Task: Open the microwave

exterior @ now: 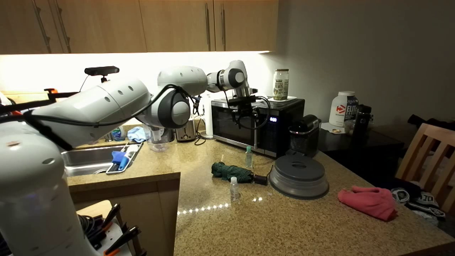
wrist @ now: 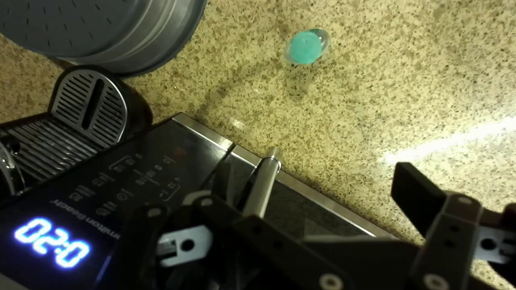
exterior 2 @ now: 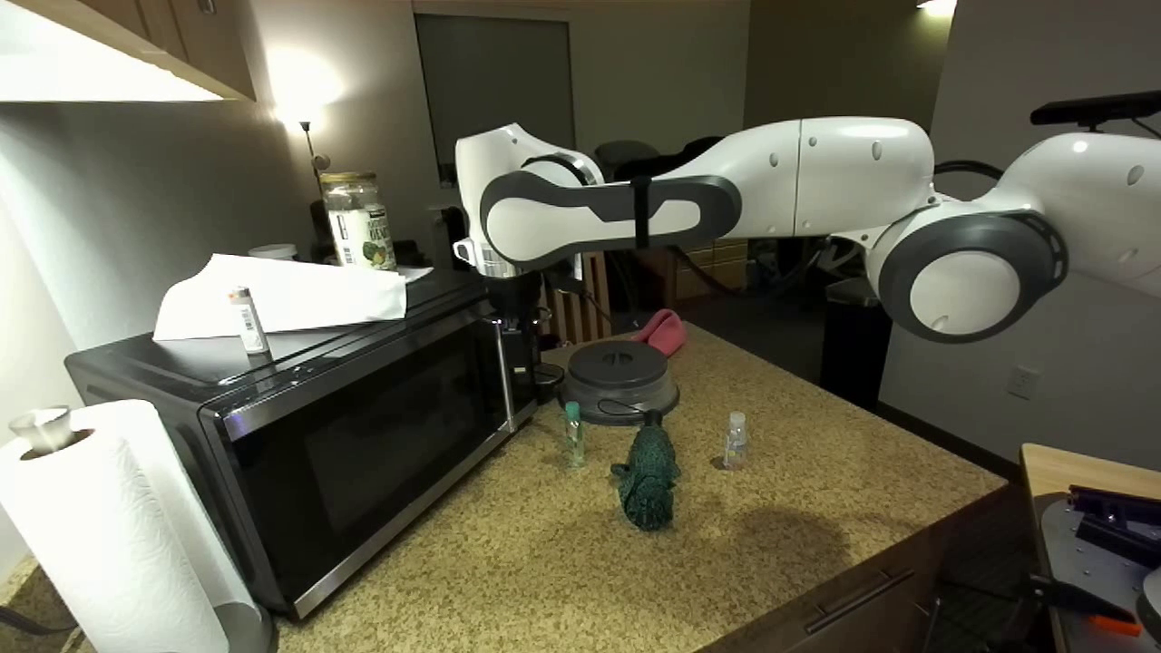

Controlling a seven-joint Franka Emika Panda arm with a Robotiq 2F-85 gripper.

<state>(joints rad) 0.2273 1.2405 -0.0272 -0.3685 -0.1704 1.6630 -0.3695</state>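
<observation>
Silvery, likely slick, the handle [wrist: 263, 185] of the heavy-looking microwave [exterior 2: 381, 444] is where we should close our empty, spread jaws

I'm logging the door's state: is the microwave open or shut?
Shut: in the wrist view the microwave door lines up with the control panel along the bottom edge.

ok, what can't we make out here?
Microwave interior: behind dark door glass, both exterior views.
Upper part of handle: behind the claw, wrist view; contact unclear.
Most keypad symbols: too small and blurred, wrist view.
Coffee maker: cut off by left edge, wrist view.
</observation>
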